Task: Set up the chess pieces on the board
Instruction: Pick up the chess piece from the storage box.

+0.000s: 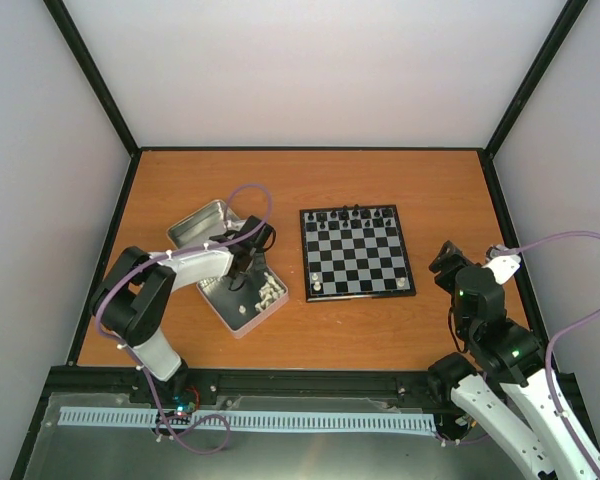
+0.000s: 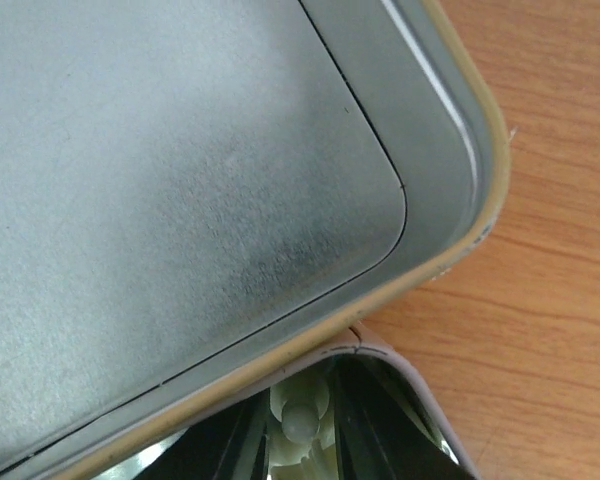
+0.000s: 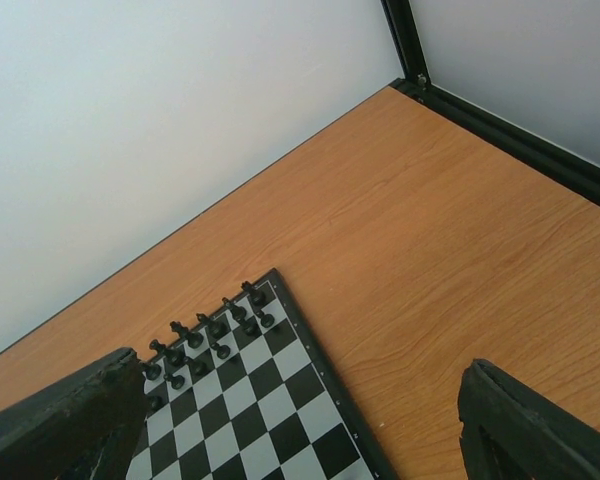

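The board [image 1: 355, 252] lies mid-table, with black figures along its far rows. Three white chess pieces [image 1: 316, 285] stand on its near corners. More white pieces [image 1: 267, 293] lie in a tin tray [image 1: 238, 318] left of the board. My left gripper [image 1: 242, 268] reaches down into that tray. In the left wrist view it [image 2: 300, 445] is closed around a white piece [image 2: 300, 418] between its dark fingers [image 2: 380, 435]. My right gripper [image 1: 448, 262] hovers right of the board, open and empty. The right wrist view shows the board's far corner [image 3: 270, 400] between the wide-apart jaws [image 3: 300, 450].
A second silver tin half [image 1: 202, 225] lies beside the tray, and its bare inside [image 2: 180, 180] fills the left wrist view. Black rails edge the orange table [image 1: 310, 180], with white walls behind.
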